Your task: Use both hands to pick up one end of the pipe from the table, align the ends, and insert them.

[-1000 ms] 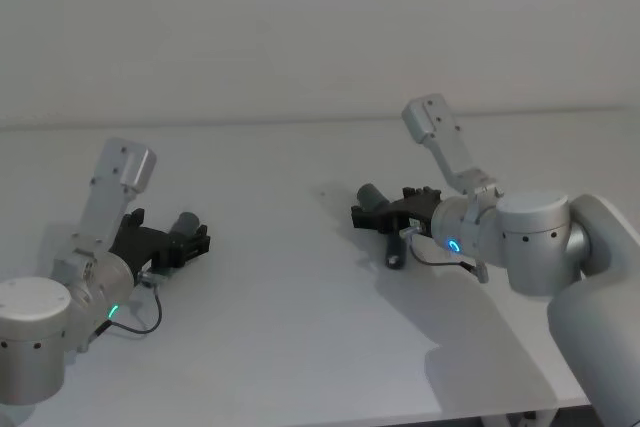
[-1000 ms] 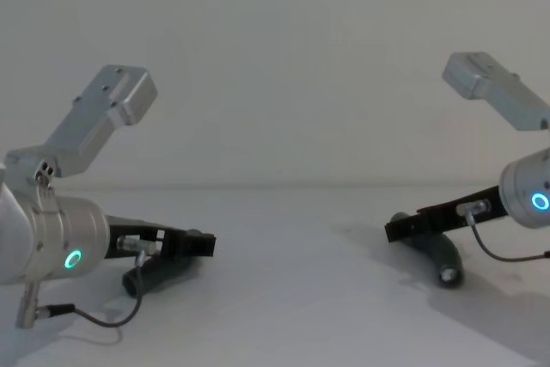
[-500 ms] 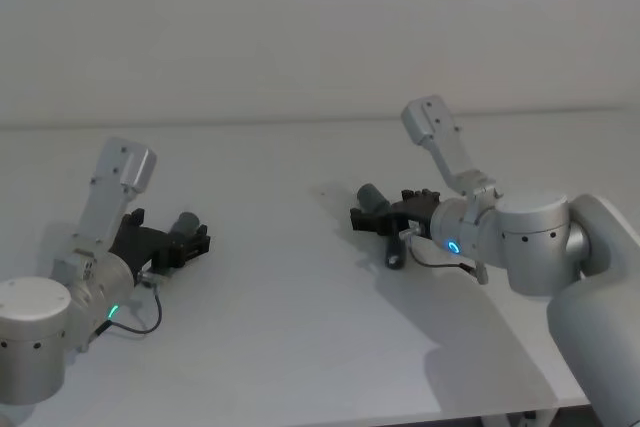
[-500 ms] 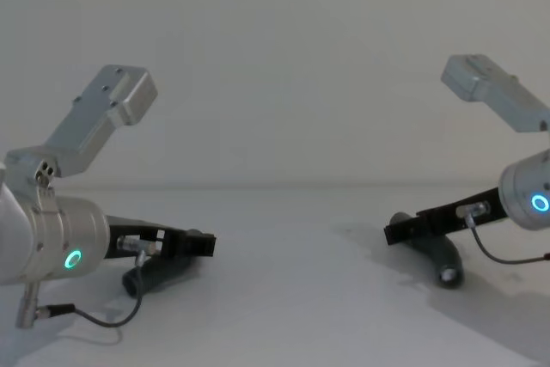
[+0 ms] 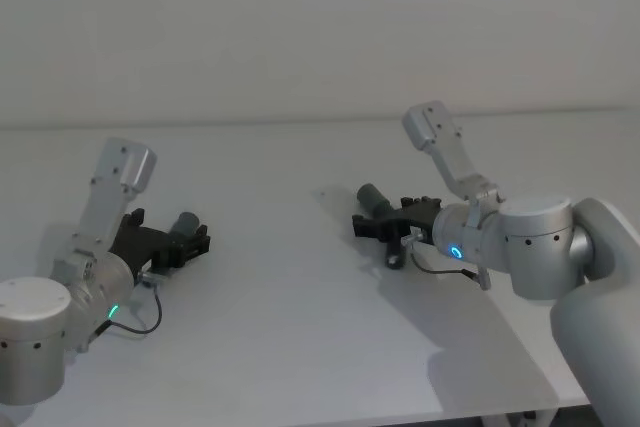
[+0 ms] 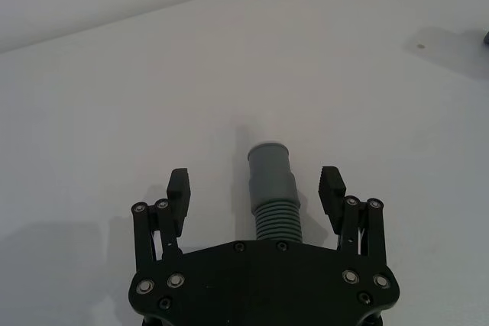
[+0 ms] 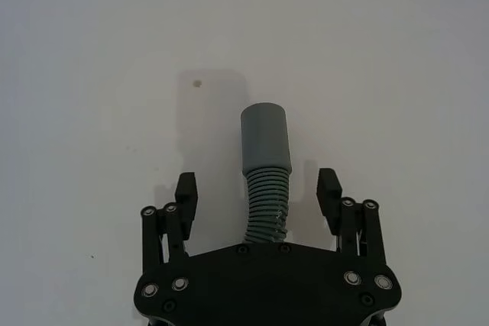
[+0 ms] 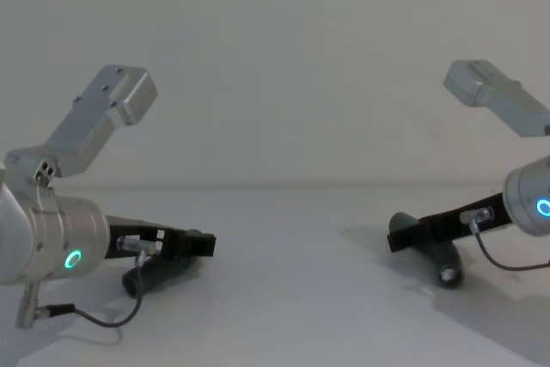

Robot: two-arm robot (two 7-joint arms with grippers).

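On the near left of the table [image 5: 300,337] you have the left gripper [image 6: 256,182], low over the surface. Its two fingers stand wide open, one on each side of a dark grey tube [image 6: 269,177]. There is a clear gap on both sides, so it holds nothing. This tube lies on the table. Its ribbed part goes under the palm, and its smooth end points away from the gripper, past the fingertips.

A little farther, on the right side, you find the right gripper [image 7: 257,183], also low and also wide open. Its fingers are on both sides of the second tube [image 7: 265,143] and do not touch it. This one also has a ribbed part near the palm and a smooth grey collar at the far end. In the chest view its other end rests on the table, nearer to the robot. The two tubes are well apart from each other.
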